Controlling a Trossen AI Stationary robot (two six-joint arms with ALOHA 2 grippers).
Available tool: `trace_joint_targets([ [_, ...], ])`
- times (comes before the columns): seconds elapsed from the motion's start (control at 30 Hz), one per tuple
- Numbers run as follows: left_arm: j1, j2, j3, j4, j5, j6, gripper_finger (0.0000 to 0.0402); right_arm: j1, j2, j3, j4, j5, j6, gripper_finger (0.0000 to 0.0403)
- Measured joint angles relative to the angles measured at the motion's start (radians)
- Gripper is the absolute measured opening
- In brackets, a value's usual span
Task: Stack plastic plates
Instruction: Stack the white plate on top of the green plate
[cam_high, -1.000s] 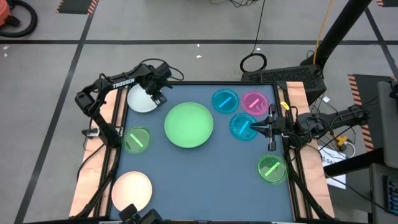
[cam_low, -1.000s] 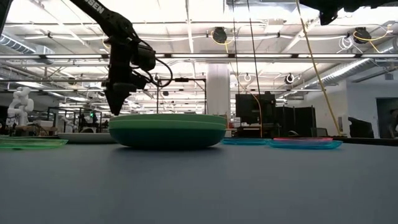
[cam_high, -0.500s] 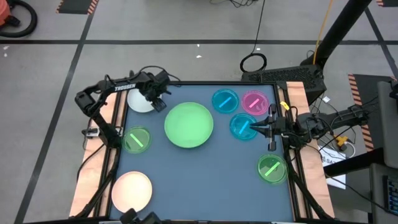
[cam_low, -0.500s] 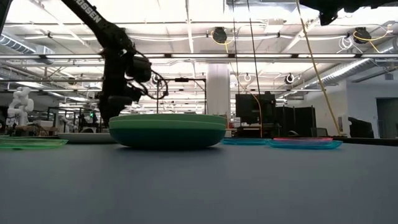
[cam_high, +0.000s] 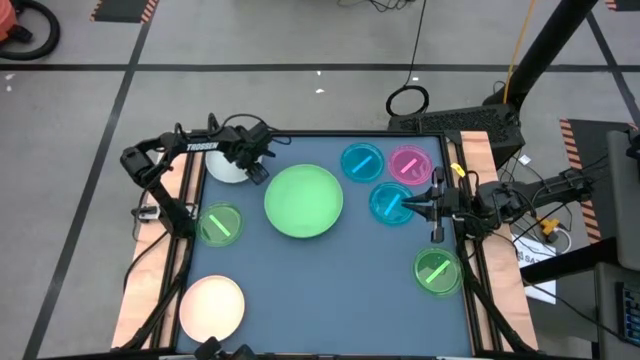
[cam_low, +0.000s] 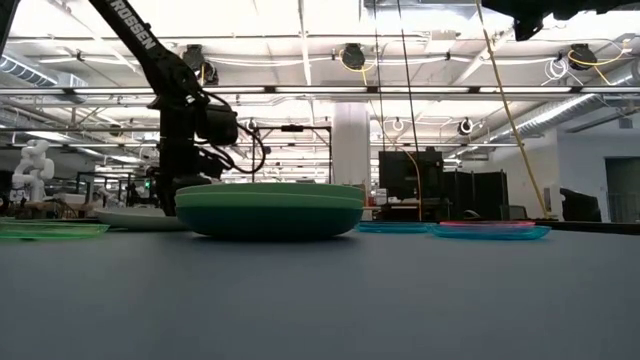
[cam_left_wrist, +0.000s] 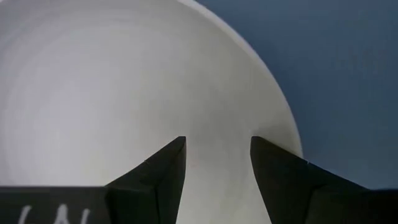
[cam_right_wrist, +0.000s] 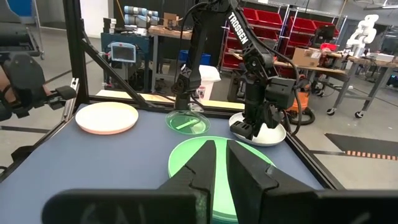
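Note:
A white plate (cam_high: 222, 165) rests tilted, its left side raised, near the table's far left corner. My left gripper (cam_high: 257, 170) is open and low over its right part (cam_left_wrist: 124, 81), with both fingers inside the rim (cam_left_wrist: 283, 118). A light green large plate (cam_high: 303, 200) sits on a dark green one (cam_low: 268, 222) at mid table. Small blue plates (cam_high: 361, 162) (cam_high: 388, 203), a pink one (cam_high: 409, 165), striped green ones (cam_high: 218, 224) (cam_high: 437, 270) and a cream plate (cam_high: 212, 305) lie flat around them. My right gripper (cam_high: 412, 206) is shut and waits by the right edge. My left gripper comes at the white plate from above, slanting down, with its open fingers (cam_left_wrist: 165, 168) over the plate's inner face near the right rim. Whether the fingertips touch the plate, I cannot tell.
The table (cam_high: 330, 300) has bare blue surface in its near middle. Wooden side rails (cam_high: 478, 160) and black frame bars edge it. My right gripper's shut fingers (cam_right_wrist: 221, 168) point across the table at the green stack (cam_right_wrist: 199, 162). Workshop shelves and benches stand beyond.
My left gripper has come down toward the white plate and a little toward the near edge, ending low over the plate's right part. The white plate has tilted and shifted a little toward the near edge; the other plates have stayed where they were.

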Motion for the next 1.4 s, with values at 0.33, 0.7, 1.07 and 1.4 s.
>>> trace_joint_targets([
  [0.33, -0.006, 0.0, 0.0, 0.038, -0.013, -0.024, 0.0186, 0.0, 0.0, 0.0, 0.0, 0.0, 0.0, 0.0031],
  [0.7, -0.023, 0.001, 0.0, 0.036, -0.046, -0.024, 0.0152, 0.0, 0.0, 0.0, 0.0, 0.0, 0.0, 0.0031],
  [1.07, -0.046, 0.001, 0.0, 0.032, -0.048, -0.047, 0.0046, 0.0, 0.0, 0.0, 0.0, 0.0, 0.0, 0.0031],
  [1.4, -0.129, 0.001, 0.0, 0.032, -0.097, -0.063, 0.0006, 0.0, 0.0, 0.0, 0.0, 0.0, 0.0, 0.0031],
])
